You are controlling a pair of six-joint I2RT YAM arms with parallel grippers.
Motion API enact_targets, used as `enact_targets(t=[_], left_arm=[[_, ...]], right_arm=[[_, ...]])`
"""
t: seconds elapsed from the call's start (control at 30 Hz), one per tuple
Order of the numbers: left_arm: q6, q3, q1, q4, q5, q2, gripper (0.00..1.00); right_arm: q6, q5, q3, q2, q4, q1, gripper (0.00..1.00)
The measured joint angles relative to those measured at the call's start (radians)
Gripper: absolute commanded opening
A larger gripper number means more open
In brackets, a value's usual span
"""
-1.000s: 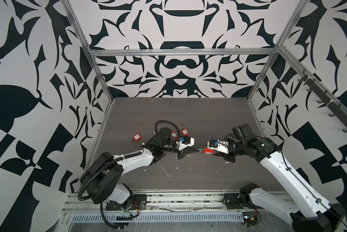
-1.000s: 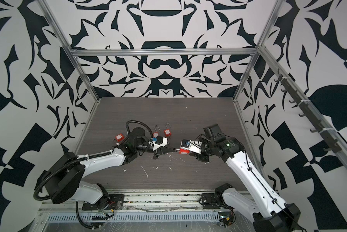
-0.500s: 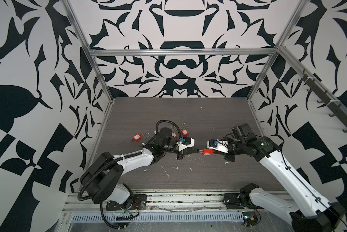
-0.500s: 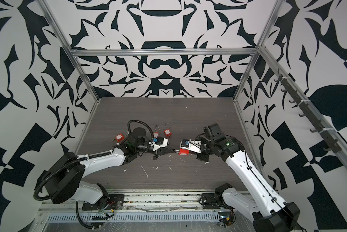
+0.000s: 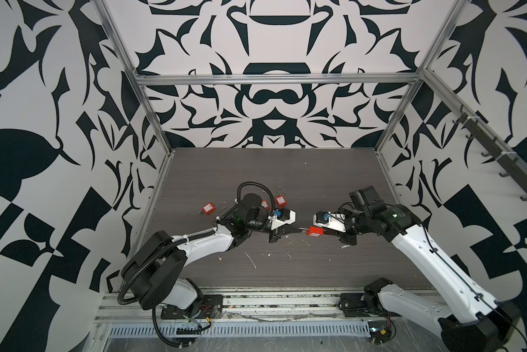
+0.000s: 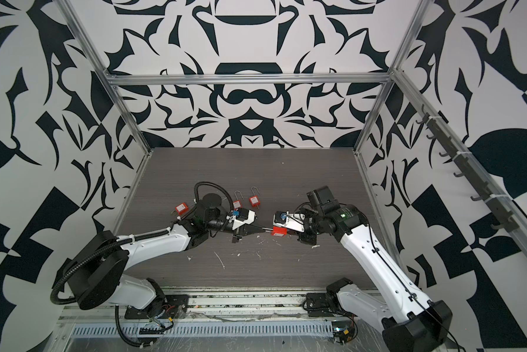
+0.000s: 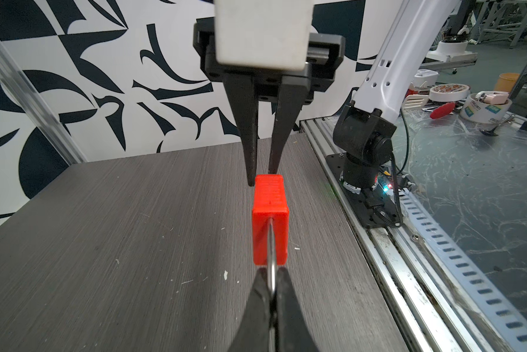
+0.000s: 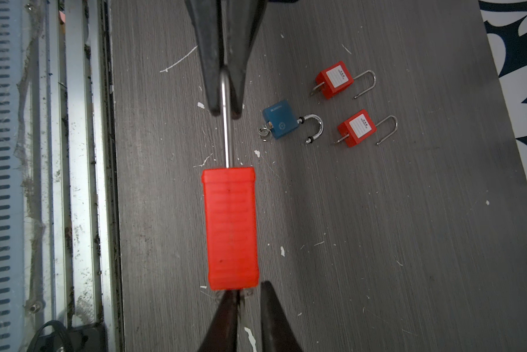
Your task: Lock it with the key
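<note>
A red padlock (image 5: 315, 240) (image 6: 279, 231) hangs level above the table between the two arms. My left gripper (image 7: 273, 274) (image 5: 300, 236) is shut on its steel shackle (image 8: 225, 137), as both wrist views show. My right gripper (image 8: 248, 292) (image 7: 262, 178) sits at the opposite end of the red body (image 8: 230, 228). Its two fingers stand a little apart. A sliver of metal from the key (image 8: 247, 293) shows at that end, next to one finger and clear of the other. Most of the key is hidden.
On the table behind lie a blue padlock (image 8: 279, 119) with a key in it and two red padlocks (image 8: 334, 80) (image 8: 356, 128) with open shackles. Another red padlock (image 5: 208, 208) lies further left. The metal front rail (image 8: 82, 183) runs well in front of the held padlock.
</note>
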Motion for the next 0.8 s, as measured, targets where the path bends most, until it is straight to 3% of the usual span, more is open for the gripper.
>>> enact_targets(t=[0.8], left_arm=[[0.037,0.039,0.0,-0.06,0.009,0.0,0.0]], right_arm=[[-0.009,0.005,0.002,-0.005,-0.024,0.0,0.05]])
